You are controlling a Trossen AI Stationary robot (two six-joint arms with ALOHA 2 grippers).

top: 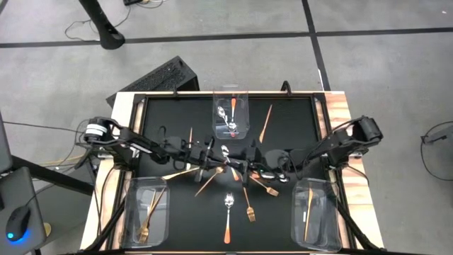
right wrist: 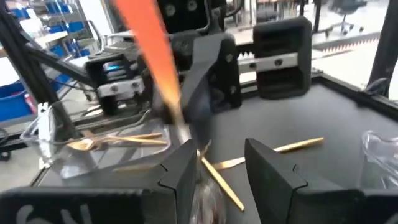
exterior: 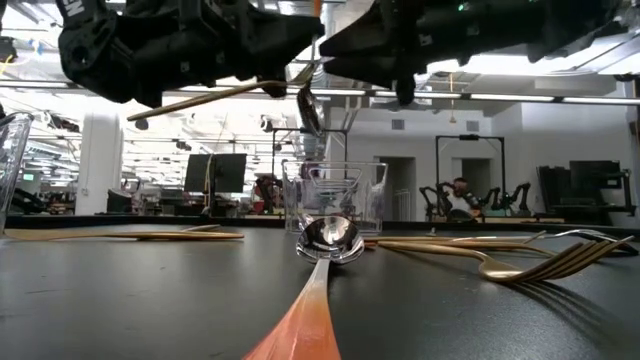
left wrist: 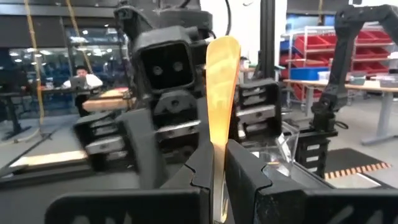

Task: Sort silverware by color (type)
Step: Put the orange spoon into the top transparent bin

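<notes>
- Nearest the low camera lay a silver-bowled, orange-handled spoon (exterior: 325, 250) on the black surface (top: 290, 127), handle pointing near.
- Left end effector (left wrist: 219, 174) pinched an orange-handled spoon mid-table.
- Right end effector (right wrist: 217, 162), close alongside, held nothing between part-open fingers.
- Far clear spoon bin (top: 231, 117) lay straight ahead.

- Mid-counter (top: 163, 117) crowded: left gripper (top: 205, 168) and right gripper (top: 241, 166) nearly touching above loose forks (top: 250, 205) and spoon (top: 228, 216)
- Blocked at three edges by clear bins (top: 231, 113)
- Open room at back-left corner
</notes>
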